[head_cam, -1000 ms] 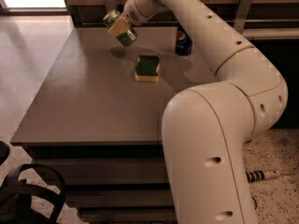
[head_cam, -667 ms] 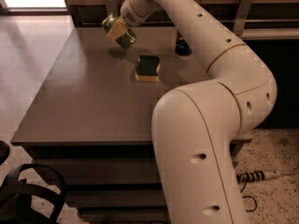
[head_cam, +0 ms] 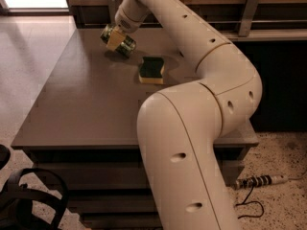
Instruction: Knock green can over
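Observation:
The green can (head_cam: 127,45) lies tilted almost on its side at the far left part of the grey table (head_cam: 81,104), just above or touching the top. My gripper (head_cam: 115,37) is at the can, with a tan finger (head_cam: 114,39) across its middle, shut on it. The arm reaches in from the right and fills much of the view.
A yellow sponge with a green top (head_cam: 151,70) lies on the table just right of the can. The arm hides the table's far right part. A wooden rail and wall run behind the table. A power strip (head_cam: 261,181) and a black frame (head_cam: 24,200) are on the floor.
The gripper has moved the can down and a little to the left, closer to the tabletop. The arm now hides the blue can. The sponge has not moved.

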`<state>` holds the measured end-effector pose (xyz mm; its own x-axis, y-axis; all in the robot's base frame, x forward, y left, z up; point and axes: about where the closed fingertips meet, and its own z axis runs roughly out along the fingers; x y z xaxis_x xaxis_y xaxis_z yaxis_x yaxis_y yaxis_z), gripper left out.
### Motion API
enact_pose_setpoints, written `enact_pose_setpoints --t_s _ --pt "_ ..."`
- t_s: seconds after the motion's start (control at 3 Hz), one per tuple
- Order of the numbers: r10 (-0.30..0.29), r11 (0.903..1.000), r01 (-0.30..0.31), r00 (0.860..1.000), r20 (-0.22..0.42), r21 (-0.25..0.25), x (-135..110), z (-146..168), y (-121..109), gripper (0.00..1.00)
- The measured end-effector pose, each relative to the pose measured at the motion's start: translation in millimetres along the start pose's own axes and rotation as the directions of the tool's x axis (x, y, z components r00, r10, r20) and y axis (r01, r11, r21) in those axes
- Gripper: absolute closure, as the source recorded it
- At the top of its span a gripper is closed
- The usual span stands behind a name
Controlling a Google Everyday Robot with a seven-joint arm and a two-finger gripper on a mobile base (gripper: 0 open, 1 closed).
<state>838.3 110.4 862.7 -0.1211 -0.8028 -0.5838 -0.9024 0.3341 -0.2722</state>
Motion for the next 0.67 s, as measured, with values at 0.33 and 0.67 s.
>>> enact_pose_setpoints --t_s 0.33,0.67 --pt "-0.022 0.9994 0.022 0.999 -0.027 -0.026 -0.9 11.2 7.0 1.00" --pt "-0.023 0.9994 0.022 0.999 -0.027 -0.026 -1.1 11.1 7.1 1.00"
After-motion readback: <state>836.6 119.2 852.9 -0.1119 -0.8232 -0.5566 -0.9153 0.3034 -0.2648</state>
